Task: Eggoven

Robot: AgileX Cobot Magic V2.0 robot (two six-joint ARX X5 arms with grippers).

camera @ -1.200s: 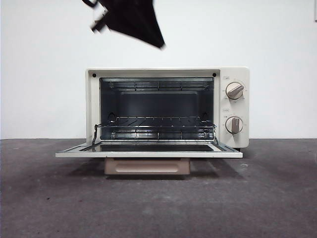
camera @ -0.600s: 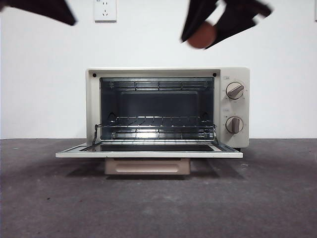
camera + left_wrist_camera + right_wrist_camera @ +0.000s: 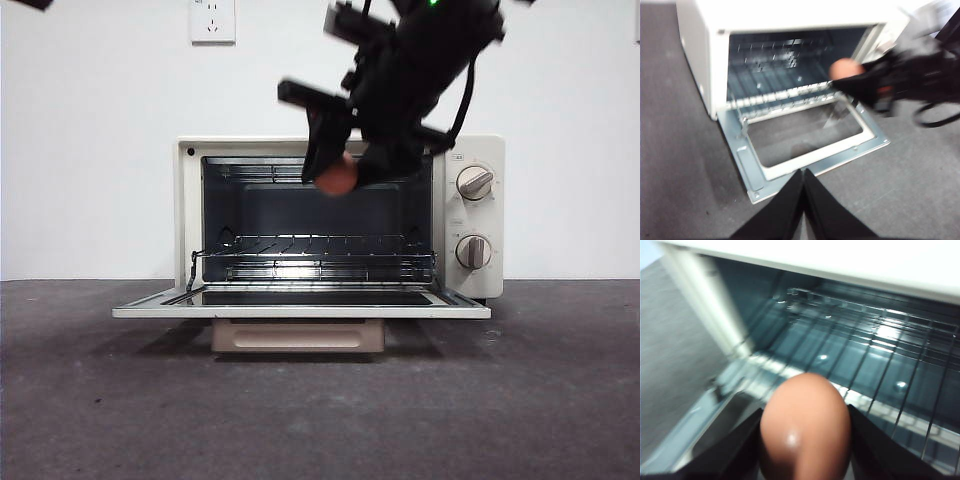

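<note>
1. Front view: my right claw comes down from the top edge, big and dark, and hangs before the upper part of the oven's open mouth.
2. Its two black jaws are clamped on the small smooth reddish-brown egg, one jaw against each side; my right wrist view shows the egg pinched between them, large and close.
3. That egg is in the air, just in front of the cavity and above the wire rack, touching neither rack nor door.
4. The cream boxy toaster oven stands on the worktop with its glass-paned door dropped flat toward the camera, level with the oven's floor.
5. Two round knobs, the upper knob and the lower knob, sit one over the other on the panel beside the cavity.
6. My left claw waits well back from the oven, over the worktop in front of the lowered door, jaws pressed together on nothing.
7. From that left wrist view the oven is open, and my other arm reaches in from the side, blurred.
8. The dark grey, slightly mottled worktop runs back to a plain white wall.
9. A white wall socket is set high on that wall, above the oven.
</note>
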